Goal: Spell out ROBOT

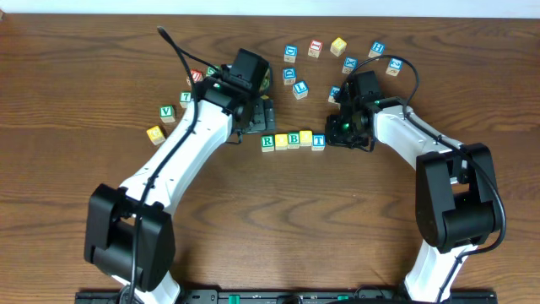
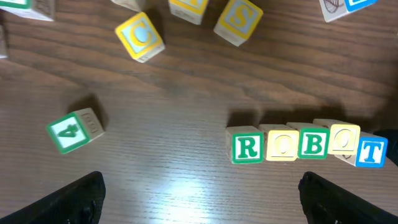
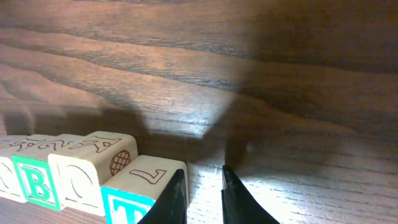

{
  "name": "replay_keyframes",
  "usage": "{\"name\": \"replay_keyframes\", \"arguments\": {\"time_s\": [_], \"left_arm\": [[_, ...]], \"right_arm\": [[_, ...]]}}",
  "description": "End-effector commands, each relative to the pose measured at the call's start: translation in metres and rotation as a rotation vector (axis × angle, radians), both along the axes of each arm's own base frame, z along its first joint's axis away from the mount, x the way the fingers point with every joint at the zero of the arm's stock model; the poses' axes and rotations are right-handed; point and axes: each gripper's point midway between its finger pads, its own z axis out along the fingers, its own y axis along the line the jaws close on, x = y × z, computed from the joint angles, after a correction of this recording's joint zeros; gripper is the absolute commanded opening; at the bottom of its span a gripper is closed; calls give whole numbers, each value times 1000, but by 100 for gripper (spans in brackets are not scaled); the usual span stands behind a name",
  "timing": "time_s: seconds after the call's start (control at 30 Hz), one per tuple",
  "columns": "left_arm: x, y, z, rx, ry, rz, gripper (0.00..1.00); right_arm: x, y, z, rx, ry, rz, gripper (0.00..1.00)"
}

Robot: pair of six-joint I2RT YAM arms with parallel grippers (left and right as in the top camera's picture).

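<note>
Overhead: five square wooden cubes point(image 1: 293, 140) lie in a touching row on the dark, grained bench point(image 1: 270, 236), between the two arms.

Left wrist: the faces read R cube point(image 2: 247, 147) and B cube point(image 2: 313, 144) in green, T cube point(image 2: 371, 152) in blue, with faint yellow O cubes point(image 2: 283, 145) between. The left fingers point(image 2: 74, 199) are spread wide and empty.

Right wrist: the right fingers point(image 3: 171, 199) are nearly clenched on nothing, just beside the T cube.

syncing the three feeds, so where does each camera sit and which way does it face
overhead: fixed above the table, facing straight down; left arm and right arm both show.
left wrist: on the left arm, looking down on the ROBOT row; left pincer wide open, fingers at the bottom corners.
right wrist: low beside the T cube, looking down at the tabletop; right pincer nearly shut, empty.
shared: the T cube shows in all three.
</note>
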Motion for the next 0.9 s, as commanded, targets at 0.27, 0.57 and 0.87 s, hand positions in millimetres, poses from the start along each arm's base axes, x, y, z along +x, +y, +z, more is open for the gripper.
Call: {"name": "replay_keyframes", "arguments": {"time_s": [0.27, 0.57, 0.87], "left_arm": [[7, -11, 0, -17, -23, -8, 98], [11, -12, 2, -11, -45, -45, 98], [27, 35, 23, -18, -87, 57, 98]], "right_arm": [[0, 15, 1, 44, -26, 74, 17], [5, 13, 5, 2, -56, 80, 13], [12, 8, 65, -30, -141, 42, 17]]}}
